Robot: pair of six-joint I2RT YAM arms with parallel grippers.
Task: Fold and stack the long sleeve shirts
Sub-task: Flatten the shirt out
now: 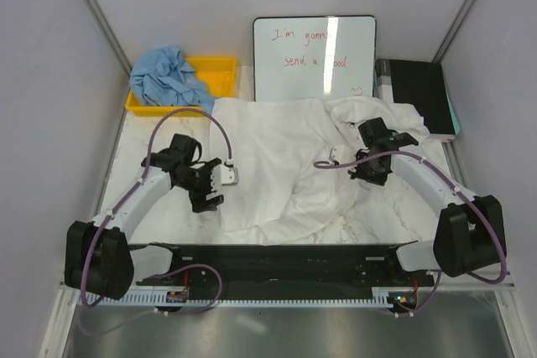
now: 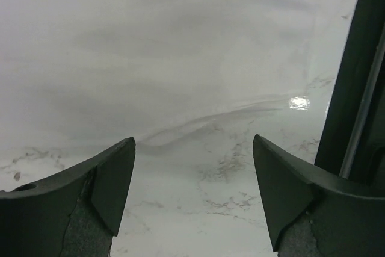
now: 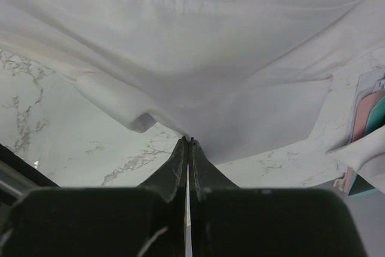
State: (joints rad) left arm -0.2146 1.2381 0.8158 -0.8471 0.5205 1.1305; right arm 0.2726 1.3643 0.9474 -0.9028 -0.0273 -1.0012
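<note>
White marble-look surface (image 1: 369, 224) carries everything. Large wrinkled white long-sleeve shirt (image 1: 277, 157) is spread between the two arms, not yet folded. Its body seems to run far-to-near, with the sleeve bunched up on the right arm's side.

Crumpled light blue long-sleeve shirt (image 1: 164, 77) is well beyond the left pincer (image 2: 194, 144), heaped over the yellow plastic bin (image 1: 220, 69). Untouched, so stacking is a long way off.

Left pincer: jaws apart, nothing in them, bare surface between the fingers (image 2: 114, 179). The white shirt's left edge lies straight ahead of it, just beyond the tips, running crosswise to its reach.

Right pincer (image 3: 189, 142): jaws together, looks clamped on a thin edge of the white shirt, cloth tenting up and away from the tips.

My read: the next move turns on the left side. That hem is dead ahead and the left arm is nearer, so a short push forward and a pinch would match the right's hold.
</note>
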